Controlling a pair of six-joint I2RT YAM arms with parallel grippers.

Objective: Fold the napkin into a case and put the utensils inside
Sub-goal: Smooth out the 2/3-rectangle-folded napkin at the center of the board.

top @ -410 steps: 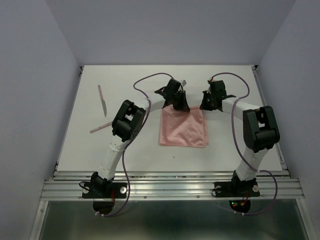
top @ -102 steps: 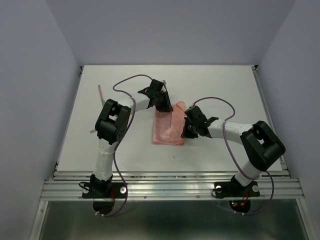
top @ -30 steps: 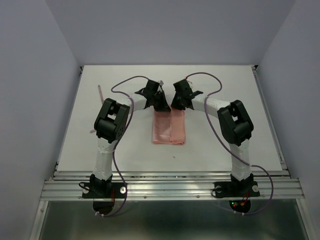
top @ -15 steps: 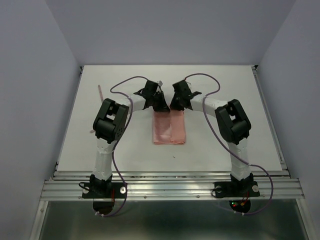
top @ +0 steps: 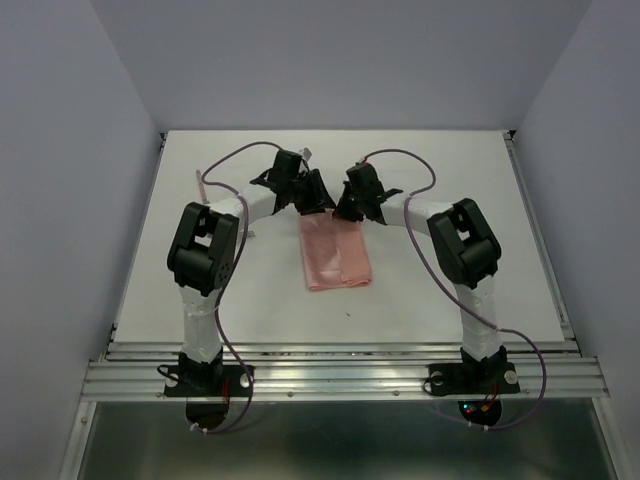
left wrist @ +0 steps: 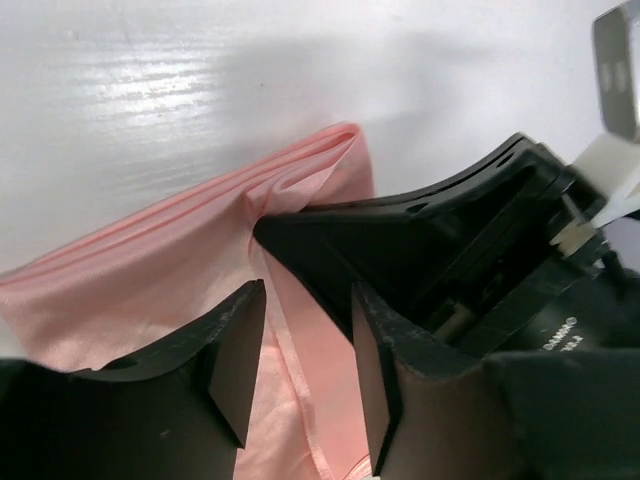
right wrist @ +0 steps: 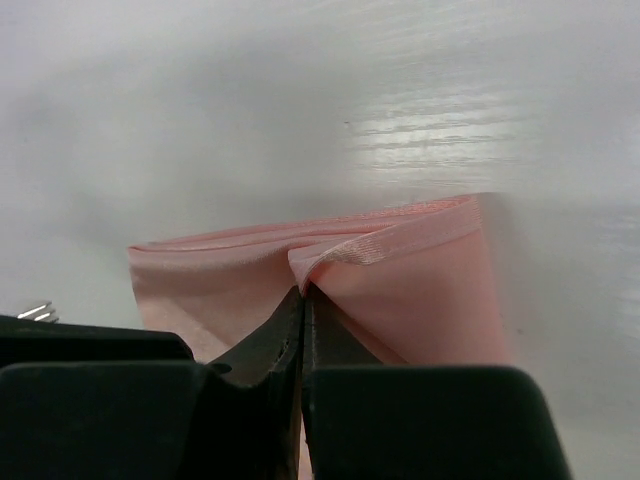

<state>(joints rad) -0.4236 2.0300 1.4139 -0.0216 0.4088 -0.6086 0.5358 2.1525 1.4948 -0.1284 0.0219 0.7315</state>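
Observation:
The salmon-pink napkin lies folded into a narrow strip mid-table, its long side running toward me. Both grippers meet at its far end. My left gripper is open, and in the left wrist view its two fingers stand apart over a hemmed fold of the napkin, holding nothing. My right gripper is shut, its tips pinching a raised hem of the napkin. The right gripper's black body fills the right of the left wrist view. One thin pinkish utensil shows at far left beside the left arm's cable.
White tabletop inside pale walls, with a metal rail along the near edge where both arm bases sit. Purple cables loop over each arm near the napkin's far end.
My left gripper has opened and let go of the napkin's far corner, and the left arm's elbow has swung out to the left. The right gripper has stayed shut on the hem.

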